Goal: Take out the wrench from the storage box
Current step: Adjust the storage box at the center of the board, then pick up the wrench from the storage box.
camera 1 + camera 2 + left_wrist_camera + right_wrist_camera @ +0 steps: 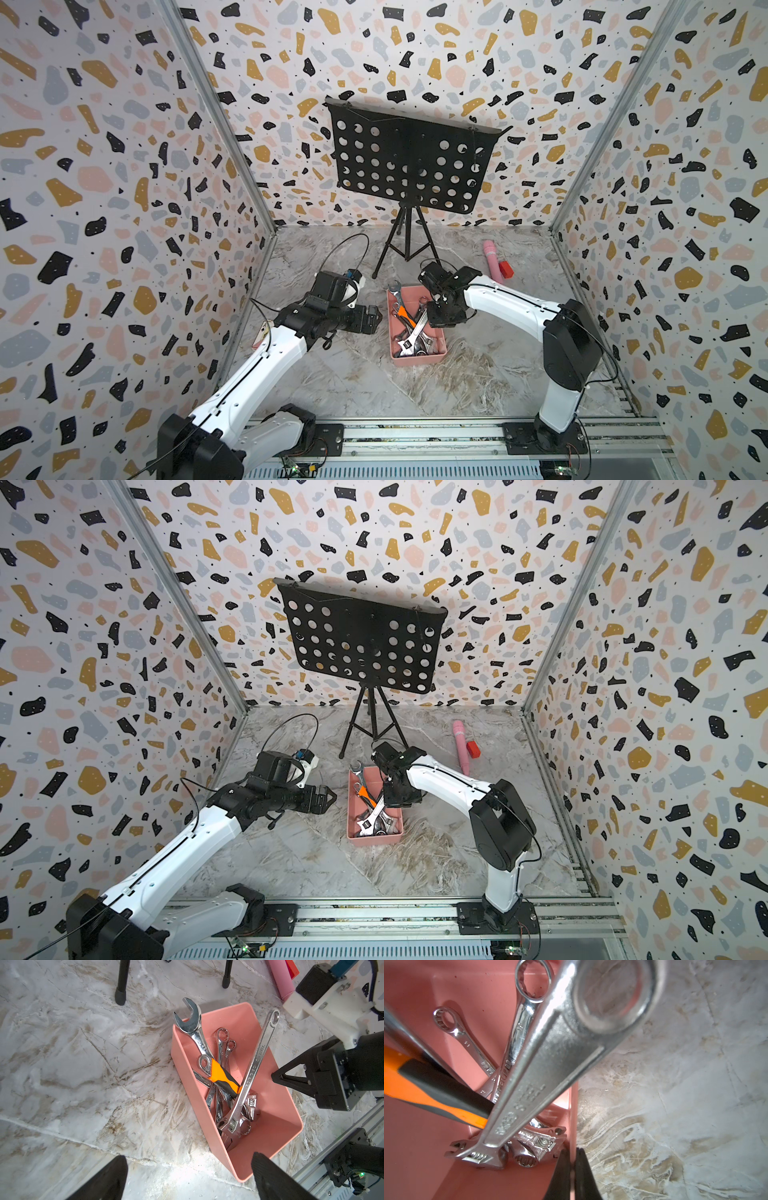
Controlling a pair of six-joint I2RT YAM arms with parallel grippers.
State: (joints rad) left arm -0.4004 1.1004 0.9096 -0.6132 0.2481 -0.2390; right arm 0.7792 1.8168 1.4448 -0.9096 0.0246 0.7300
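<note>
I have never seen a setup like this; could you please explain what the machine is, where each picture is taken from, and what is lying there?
The machine is a robot: a left arm and a right arm, both white, mounted at the near edge of a marble-patterned table. Two pictures look down from one overhead stereo camera; the other two come from a camera on each arm's wrist. In the middle stands a pink storage box full of wrenches, an adjustable wrench lying across an orange-handled wrench. Behind are a black music stand, a pink cylinder and a red block. The left end effector is open beside the box, holding nothing. The right end effector is shut on the box's wall, which shows between its fingers; no wrench is held.
</note>
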